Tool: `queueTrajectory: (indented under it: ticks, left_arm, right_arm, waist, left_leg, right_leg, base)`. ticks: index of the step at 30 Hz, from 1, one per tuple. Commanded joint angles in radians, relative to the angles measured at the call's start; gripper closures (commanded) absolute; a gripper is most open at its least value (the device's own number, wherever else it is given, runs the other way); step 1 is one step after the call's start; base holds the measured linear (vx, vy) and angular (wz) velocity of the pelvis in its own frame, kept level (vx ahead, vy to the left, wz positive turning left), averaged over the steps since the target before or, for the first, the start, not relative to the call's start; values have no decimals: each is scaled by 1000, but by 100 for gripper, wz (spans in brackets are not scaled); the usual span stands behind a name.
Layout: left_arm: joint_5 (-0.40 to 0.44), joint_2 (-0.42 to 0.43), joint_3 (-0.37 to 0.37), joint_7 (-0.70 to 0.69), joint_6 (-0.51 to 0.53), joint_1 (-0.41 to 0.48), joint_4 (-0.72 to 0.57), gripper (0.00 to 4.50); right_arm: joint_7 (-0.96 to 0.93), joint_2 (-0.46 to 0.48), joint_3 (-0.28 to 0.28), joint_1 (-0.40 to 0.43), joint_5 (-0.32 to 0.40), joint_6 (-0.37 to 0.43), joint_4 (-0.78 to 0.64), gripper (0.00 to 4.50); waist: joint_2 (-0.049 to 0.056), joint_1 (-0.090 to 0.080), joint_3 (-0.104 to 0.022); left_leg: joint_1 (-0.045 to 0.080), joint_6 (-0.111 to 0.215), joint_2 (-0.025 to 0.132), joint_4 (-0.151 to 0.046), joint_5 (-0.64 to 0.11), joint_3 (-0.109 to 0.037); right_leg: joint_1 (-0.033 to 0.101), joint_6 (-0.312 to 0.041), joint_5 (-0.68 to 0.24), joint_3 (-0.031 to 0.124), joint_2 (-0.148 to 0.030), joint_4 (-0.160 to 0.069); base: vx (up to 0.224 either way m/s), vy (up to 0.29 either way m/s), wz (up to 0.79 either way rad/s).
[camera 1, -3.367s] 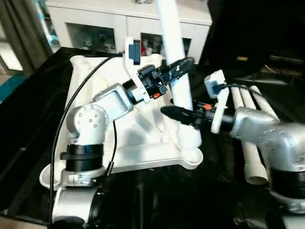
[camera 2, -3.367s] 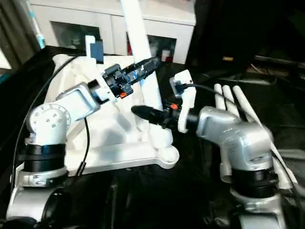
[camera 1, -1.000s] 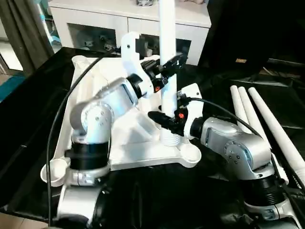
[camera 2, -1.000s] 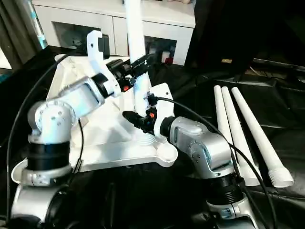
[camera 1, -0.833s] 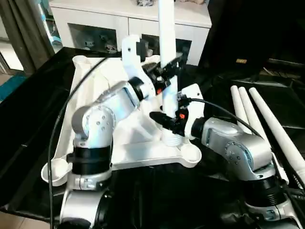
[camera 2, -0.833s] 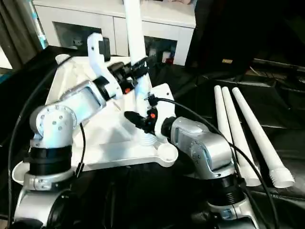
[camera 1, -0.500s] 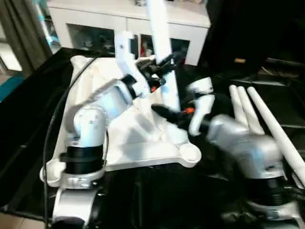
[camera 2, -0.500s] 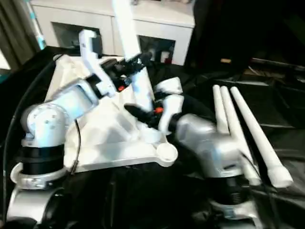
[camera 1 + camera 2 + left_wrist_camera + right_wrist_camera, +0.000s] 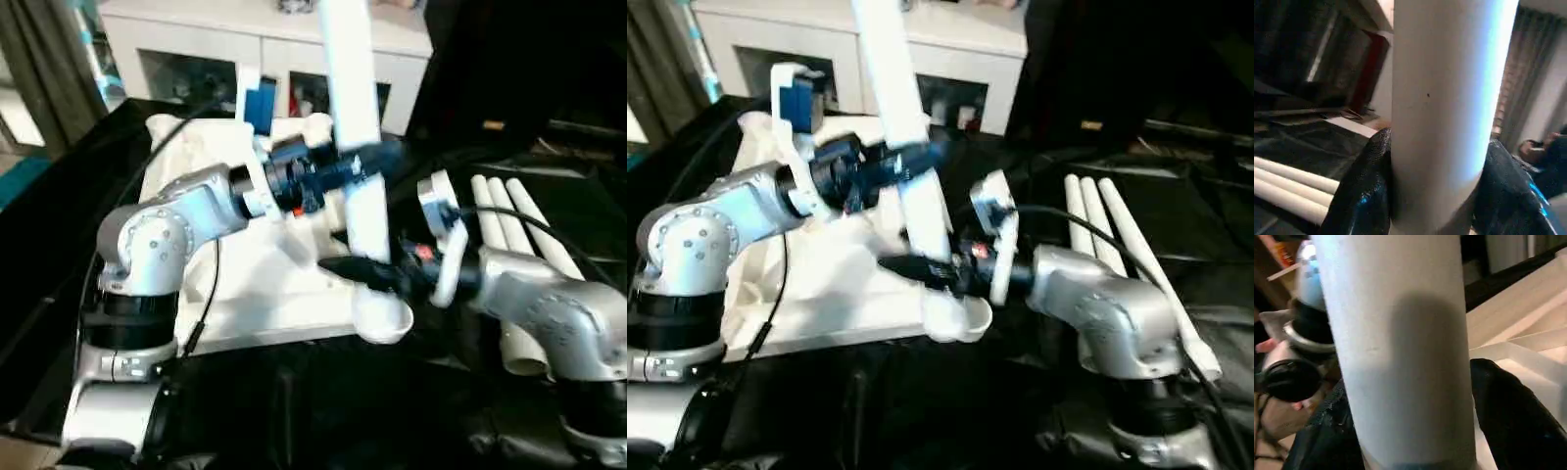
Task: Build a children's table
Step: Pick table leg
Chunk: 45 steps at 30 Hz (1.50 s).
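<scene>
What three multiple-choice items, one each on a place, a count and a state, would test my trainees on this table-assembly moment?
1. Where do the spare legs lie?
A. On the dark surface at the robot's right
B. On the cabinet
C. Across the tabletop

2. How many spare legs lie there?
A. One
B. Three
C. Five

3. How does the left gripper stand to the upright leg?
A. Far from it
B. Closed around it
C. Under its foot

Key: 1 A, they lie beside the right arm, off the upturned tabletop. 2 B, three white tubes lie side by side. 3 B, the left wrist view shows black fingers on both sides of the leg.
</scene>
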Motion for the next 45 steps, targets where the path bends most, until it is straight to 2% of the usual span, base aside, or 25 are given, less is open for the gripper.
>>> queueTrajectory:
  ticks: [1, 8, 11, 12, 13, 15, 16, 17, 20, 24, 25, 27, 28, 30, 32, 34, 36, 40, 42, 44, 45]
  left_arm:
    - [-26, 6, -21, -56, 5, -36, 6, 268]
    - [-20, 0, -27, -70, -4, -45, 21, 269]
    - [20, -15, -25, -23, -35, -52, 50, 269]
    - [29, -23, -20, 4, -39, -54, 59, 213]
    - [35, -39, -7, 46, -45, -51, 62, 200]
    - [47, -60, 2, 99, -57, -39, 50, 200]
    - [82, -79, -5, 154, -87, -23, 27, 180]
    - [133, -101, -11, 253, -95, -14, 20, 165]
    - [168, -128, -7, 355, -85, -11, 24, 154]
    - [209, -190, 19, 541, -57, -11, 37, 154]
    - [232, -202, 19, 582, -64, -12, 46, 181]
    - [273, -220, 20, 644, -86, -11, 58, 190]
    - [283, -225, 21, 657, -94, -9, 59, 195]
    - [291, -240, 32, 685, -107, -4, 60, 223]
    - [283, -253, 43, 702, -114, -4, 57, 237]
    - [276, -254, 45, 708, -114, -5, 45, 253]
    - [268, -250, 46, 695, -114, -6, 42, 266]
    - [229, -225, 35, 594, -106, -4, 25, 271]
    - [207, -203, 16, 491, -140, 3, 16, 271]
    - [155, -161, -9, 284, -187, 30, -10, 271]
    - [117, -144, -8, 216, -166, 37, -15, 271]
  right_arm:
    - [14, -29, -24, 7, 11, 17, -13, 170]
    - [-1, -21, -12, 13, 18, 21, -18, 222]
    - [-33, -6, -7, 9, 1, 7, -9, 246]
    - [-48, 2, -6, 7, -8, -1, -5, 249]
    - [-84, 23, -10, 2, -26, -14, 7, 251]
    - [-133, 49, -13, -5, -52, -33, 23, 254]
    - [-164, 65, -12, -10, -69, -44, 34, 258]
    - [-194, 82, -10, -16, -88, -59, 45, 259]
    - [-221, 96, -6, -23, -105, -69, 55, 261]
    - [-273, 124, 23, -43, -160, -103, 77, 262]
    - [-286, 135, 29, -49, -173, -112, 83, 262]
    - [-302, 150, 38, -57, -192, -125, 93, 262]
    - [-305, 152, 40, -58, -194, -126, 94, 262]
    - [-314, 155, 50, -66, -211, -134, 101, 263]
    - [-323, 157, 55, -75, -226, -139, 110, 263]
    - [-313, 167, 47, -82, -211, -132, 120, 263]
    - [-298, 167, 39, -83, -193, -119, 117, 207]
    - [-251, 142, 29, -74, -161, -92, 97, 172]
    - [-212, 115, 23, -70, -134, -70, 89, 149]
    - [-112, 56, 25, -56, -80, -22, 62, 148]
    - [-60, 22, 32, -44, -58, -8, 42, 147]
  waist:
    - [-1, 3, -75]
    - [-5, 3, -77]
    - [-3, 3, -77]
    - [-1, 3, -77]
    - [-2, 2, -77]
    - [-3, 1, -78]
    - [0, 1, -79]
    - [-3, 1, -79]
    - [-4, 1, -79]
    - [-7, -2, -79]
    - [-8, -2, -79]
    - [-10, -3, -79]
    - [-14, -4, -78]
    - [-11, -1, -78]
    - [-12, -2, -78]
    - [-13, -3, -78]
    - [-12, -2, -77]
    - [-13, -1, -77]
    - [-12, 0, -76]
    - [-11, 1, -75]
    - [-11, 3, -75]
  left_leg:
    - [9, 30, 56, -72, -29, -16]
    - [6, 32, 57, -71, -17, -16]
    - [7, 29, 57, -70, -18, -16]
    - [7, 27, 57, -70, -18, -16]
    - [7, 21, 58, -70, -19, -16]
    - [6, 16, 59, -71, -16, -18]
    - [7, 16, 58, -70, -14, -18]
    - [6, 16, 59, -69, -11, -17]
    - [5, 19, 58, -69, -5, -18]
    - [3, 21, 57, -68, 2, -18]
    - [3, 24, 56, -68, 4, -18]
    - [4, 29, 56, -69, 5, -19]
    - [4, 31, 55, -68, 4, -17]
    - [4, 33, 56, -67, 7, -18]
    - [5, 34, 56, -68, 7, -18]
    - [5, 37, 55, -68, 4, -17]
    - [5, 38, 56, -69, 1, -18]
    - [5, 43, 55, -69, -2, -18]
    - [6, 48, 56, -70, -4, -18]
    - [6, 52, 56, -71, -7, -18]
    - [7, 55, 54, -71, -11, -17]
  right_leg:
    - [57, -235, -27, 53, -85, -72]
    - [58, -242, -10, 52, -86, -69]
    - [57, -240, -14, 53, -86, -71]
    - [57, -240, -13, 52, -85, -70]
    - [56, -241, -12, 52, -85, -70]
    - [58, -245, -4, 52, -87, -69]
    - [57, -247, 0, 52, -87, -69]
    - [59, -245, 15, 53, -87, -70]
    - [62, -241, 28, 53, -85, -68]
    - [62, -235, 30, 53, -85, -69]
    - [63, -233, 30, 53, -84, -70]
    - [62, -227, 21, 52, -84, -70]
    - [61, -223, 17, 53, -83, -72]
    - [61, -220, 18, 54, -84, -71]
    - [60, -219, 21, 53, -83, -70]
    - [59, -221, 23, 53, -83, -71]
    - [59, -218, 14, 53, -84, -71]
    - [59, -217, 12, 53, -83, -72]
    - [58, -217, 6, 53, -84, -72]
    - [59, -216, -1, 54, -83, -72]
    - [60, -216, 0, 53, -82, -74]
  base:
    - [0, 0, 0]
    - [0, 0, 0]
    - [0, 0, 0]
    - [0, 0, 0]
    - [0, 0, 0]
    - [0, 0, 0]
    - [0, 0, 0]
    - [0, 0, 0]
    - [0, 0, 0]
    - [0, 0, 0]
    - [0, 0, 0]
    - [0, 0, 0]
    - [0, 0, 0]
    - [0, 0, 0]
    - [0, 0, 0]
    - [0, 0, 0]
    - [0, 0, 0]
    - [0, 0, 0]
    - [0, 0, 0]
    - [0, 0, 0]
    - [0, 0, 0]
